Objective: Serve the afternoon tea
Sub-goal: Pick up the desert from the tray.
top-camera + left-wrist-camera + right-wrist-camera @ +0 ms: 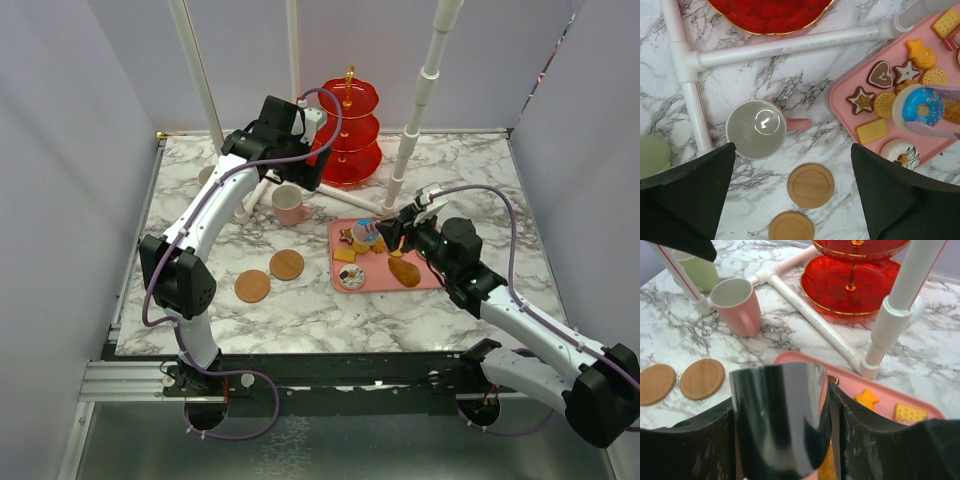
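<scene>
Marbled bench point(300, 300): over the pink tray point(378, 285) a blue doughnut point(912, 107) is pinched by tongs point(777, 415) clamped in the right end effector point(400, 238); the left end effector point(792, 165) is spread wide, empty. A lift toward the red stand point(349, 130) beyond the tray is judged next.

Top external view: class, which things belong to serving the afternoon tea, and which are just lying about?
Belong to the job:
- red three-tier stand
- pink mug
- pale green mug
- two brown coasters
- pink tray of cookies
- blue doughnut
- metal tongs in the right gripper

Lying about:
- white pipe frame
</scene>
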`<state>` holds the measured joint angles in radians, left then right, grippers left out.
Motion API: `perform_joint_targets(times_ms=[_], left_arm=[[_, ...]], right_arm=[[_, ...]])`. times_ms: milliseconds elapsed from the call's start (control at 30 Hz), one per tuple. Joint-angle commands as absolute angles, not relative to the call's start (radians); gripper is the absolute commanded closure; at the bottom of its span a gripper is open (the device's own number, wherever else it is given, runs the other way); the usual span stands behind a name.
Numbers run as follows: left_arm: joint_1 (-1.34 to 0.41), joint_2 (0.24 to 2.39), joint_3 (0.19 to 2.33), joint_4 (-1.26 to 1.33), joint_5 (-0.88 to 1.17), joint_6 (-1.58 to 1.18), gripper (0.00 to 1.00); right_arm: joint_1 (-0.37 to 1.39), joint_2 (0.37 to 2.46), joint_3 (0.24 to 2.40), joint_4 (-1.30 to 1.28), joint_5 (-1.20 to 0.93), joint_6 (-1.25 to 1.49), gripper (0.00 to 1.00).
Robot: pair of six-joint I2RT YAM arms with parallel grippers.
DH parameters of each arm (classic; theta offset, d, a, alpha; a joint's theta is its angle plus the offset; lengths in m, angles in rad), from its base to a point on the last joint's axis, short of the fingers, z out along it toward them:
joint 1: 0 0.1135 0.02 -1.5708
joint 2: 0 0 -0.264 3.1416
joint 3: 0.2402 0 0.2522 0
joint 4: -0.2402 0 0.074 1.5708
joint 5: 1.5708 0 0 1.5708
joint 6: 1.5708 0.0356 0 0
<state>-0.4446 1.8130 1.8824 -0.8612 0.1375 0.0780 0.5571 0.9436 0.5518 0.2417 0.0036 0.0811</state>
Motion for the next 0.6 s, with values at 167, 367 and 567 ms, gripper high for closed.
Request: perform_joint_targets(times_ms=[167,367,567], left_arm=[[-0.436,1.75,1.87,-0.85,0.145,0.057,0.03],[-0.431,1.729,1.826,-0.842,0.143,0.058,0.03],[-0.42,1.708,1.815,-0.835,0.158,0.064,0.04]], right_arm=[[0.565,1.25,0.726,0.583,0.009,0.015,0.66],[0.594,1.495,0.869,0.764,0.183,-0.044,0.67],[0.623,1.698,0.984,0.885,0.325,-0.1,0.67]])
